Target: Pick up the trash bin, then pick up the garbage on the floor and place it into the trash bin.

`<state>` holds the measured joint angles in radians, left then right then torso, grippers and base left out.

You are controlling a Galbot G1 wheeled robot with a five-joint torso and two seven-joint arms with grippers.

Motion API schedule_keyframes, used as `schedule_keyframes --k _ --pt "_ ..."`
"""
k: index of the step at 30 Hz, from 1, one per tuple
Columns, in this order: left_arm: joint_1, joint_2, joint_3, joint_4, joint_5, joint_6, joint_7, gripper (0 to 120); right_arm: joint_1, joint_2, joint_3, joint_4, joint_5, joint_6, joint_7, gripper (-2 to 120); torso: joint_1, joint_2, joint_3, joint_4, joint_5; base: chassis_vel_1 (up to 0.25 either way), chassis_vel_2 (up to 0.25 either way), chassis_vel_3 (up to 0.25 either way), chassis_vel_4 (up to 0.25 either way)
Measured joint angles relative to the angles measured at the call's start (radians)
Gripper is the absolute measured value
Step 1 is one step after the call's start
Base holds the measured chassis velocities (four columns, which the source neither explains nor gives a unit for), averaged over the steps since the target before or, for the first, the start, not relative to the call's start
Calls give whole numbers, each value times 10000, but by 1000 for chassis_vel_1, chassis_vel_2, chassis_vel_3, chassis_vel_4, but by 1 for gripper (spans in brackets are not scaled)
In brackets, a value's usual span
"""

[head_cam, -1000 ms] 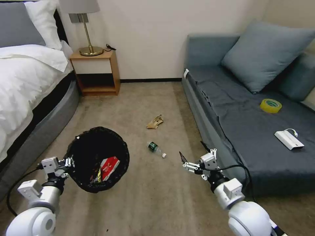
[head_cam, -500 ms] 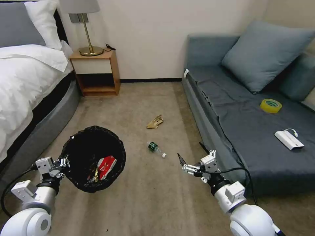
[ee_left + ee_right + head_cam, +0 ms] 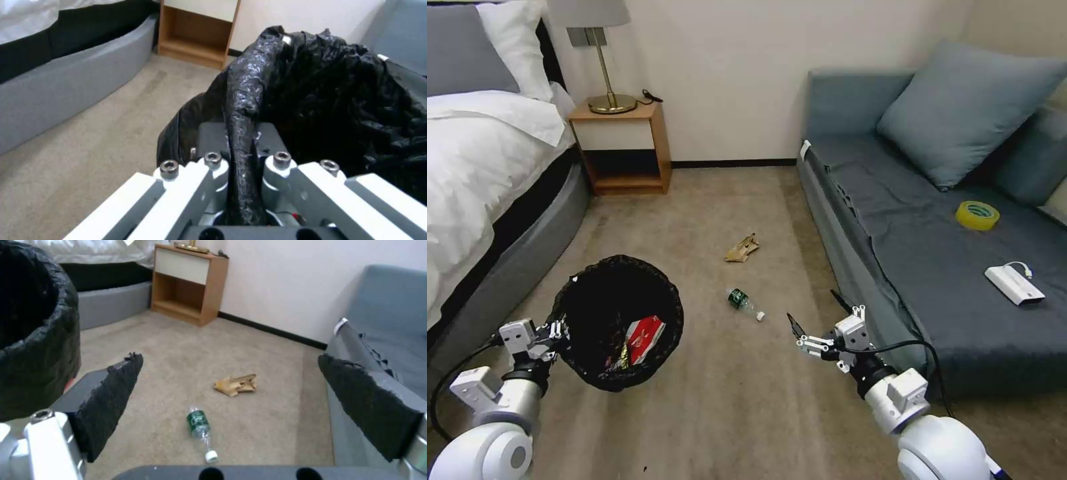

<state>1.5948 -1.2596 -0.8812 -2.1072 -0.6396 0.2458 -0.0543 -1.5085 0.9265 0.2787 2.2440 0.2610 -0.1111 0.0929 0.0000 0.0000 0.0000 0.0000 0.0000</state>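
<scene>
Two arms reach forward from the lower corners of the head view. The left pincer (image 3: pixel 560 331) is clamped tight on the rim of the small round trash bin lined with crinkly black plastic (image 3: pixel 617 320), its fingers pinching a fold of the bag (image 3: pixel 242 146), and the bin hangs tilted with its mouth open toward the camera. Inside lie a red-and-white snack wrapper (image 3: pixel 646 339) and, just beside it, a gold-green wrapper (image 3: pixel 621 360). The right pincer (image 3: pixel 814 319) hovers low near the front of the grey-blue sofa (image 3: pixel 894 267), its jaws spread wide and holding nothing; its black serrated fingertips (image 3: pixel 111 400) frame the floor ahead.

On the beige carpet (image 3: pixel 707 213) a small clear bottle with a green label and white cap (image 3: pixel 744 304) lies on its side, near the right pincer, and a crumpled brown paper (image 3: pixel 742 249) rests farther off, apart from it. A white-sheeted bed (image 3: pixel 474 167) stands at the left, with a wooden nightstand (image 3: pixel 620 143) carrying a brass lamp (image 3: pixel 604 67) against the pale wall.
</scene>
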Motion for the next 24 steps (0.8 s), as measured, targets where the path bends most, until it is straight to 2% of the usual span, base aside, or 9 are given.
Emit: schedule_keyframes --k 19,24 --pt "-109 84 -15 130 -149 62 -40 4 100 -40 -219 -99 78 -2 -63 100 0 0 0 0 0 0 0 0 0" --pt "-156 149 -79 162 -222 73 -41 4 122 -29 -253 -121 60 -2 -69 100 0 0 0 0 0 -70 46 39 -63"
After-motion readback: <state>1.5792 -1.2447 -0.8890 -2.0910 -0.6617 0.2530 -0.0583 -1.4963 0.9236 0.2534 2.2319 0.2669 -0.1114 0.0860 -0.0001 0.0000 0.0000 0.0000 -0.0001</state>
